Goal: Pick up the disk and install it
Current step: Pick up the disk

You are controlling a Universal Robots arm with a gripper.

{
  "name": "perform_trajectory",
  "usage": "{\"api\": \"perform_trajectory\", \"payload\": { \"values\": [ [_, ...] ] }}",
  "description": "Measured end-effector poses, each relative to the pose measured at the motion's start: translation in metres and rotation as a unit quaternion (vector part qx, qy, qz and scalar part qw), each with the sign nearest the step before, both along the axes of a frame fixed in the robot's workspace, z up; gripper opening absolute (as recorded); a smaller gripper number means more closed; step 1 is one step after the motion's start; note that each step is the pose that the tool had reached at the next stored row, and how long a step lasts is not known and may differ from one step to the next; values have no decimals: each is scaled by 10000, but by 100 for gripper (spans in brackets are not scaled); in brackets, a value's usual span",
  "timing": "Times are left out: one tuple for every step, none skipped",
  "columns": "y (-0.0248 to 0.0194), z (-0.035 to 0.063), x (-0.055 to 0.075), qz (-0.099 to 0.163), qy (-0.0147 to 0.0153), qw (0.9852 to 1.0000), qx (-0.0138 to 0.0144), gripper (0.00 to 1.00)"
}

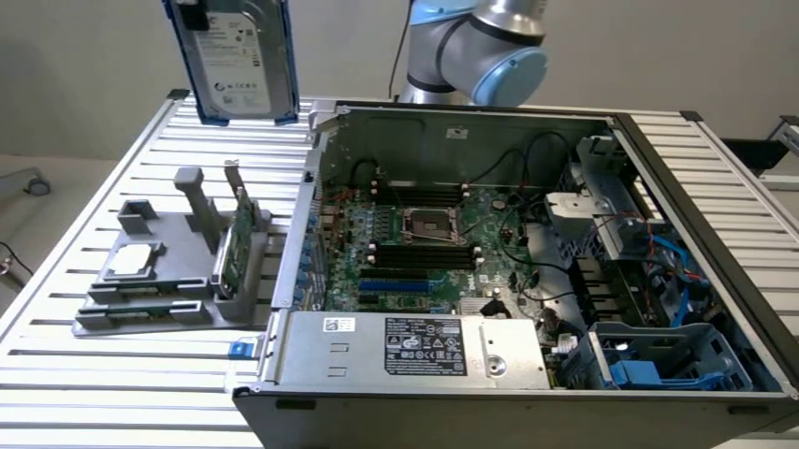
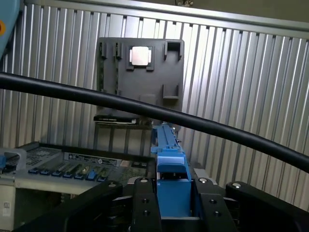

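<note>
The disk (image 1: 238,61) is held upright at the upper left of the exterior view, above the slatted table (image 1: 75,374). It is grasped edge-on between the jaws of the gripper (image 2: 174,187).

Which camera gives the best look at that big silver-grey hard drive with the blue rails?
The exterior view: the silver-grey metal hard drive with blue plastic side rails is held upright in the air, white label facing the camera. The wrist view sees it edge-on, a blue rail clamped by the black gripper.
</note>
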State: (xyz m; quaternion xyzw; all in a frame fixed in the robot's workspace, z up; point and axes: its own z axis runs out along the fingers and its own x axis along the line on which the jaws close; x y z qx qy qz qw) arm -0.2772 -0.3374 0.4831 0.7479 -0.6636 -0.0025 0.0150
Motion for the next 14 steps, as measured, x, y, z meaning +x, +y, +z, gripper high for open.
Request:
{"api": "perform_trajectory", "payload": {
  "values": [
    [-22, 0, 45, 1, 2, 10000, 0, 33],
    [-44, 0, 89, 0, 4, 10000, 0, 33],
    [-65, 0, 134, 0, 5, 10000, 0, 33],
    [-87, 0, 178, 0, 8, 10000, 0, 33],
    [-109, 0, 225, 0, 10, 10000, 0, 33],
    [-131, 0, 269, 0, 12, 10000, 0, 33],
    [-153, 0, 314, 0, 14, 10000, 0, 33],
    [-173, 0, 358, 0, 17, 10000, 0, 33],
    [-194, 0, 405, 0, 19, 10000, 0, 33],
    [-213, 0, 448, 0, 21, 10000, 0, 33],
    [-234, 0, 497, 0, 22, 10000, 0, 33],
    [-252, 0, 542, 0, 23, 10000, 0, 33],
    [-270, 0, 587, 0, 24, 10000, 0, 33],
    [-288, 0, 632, 0, 25, 10000, 0, 33]
  ]
}}
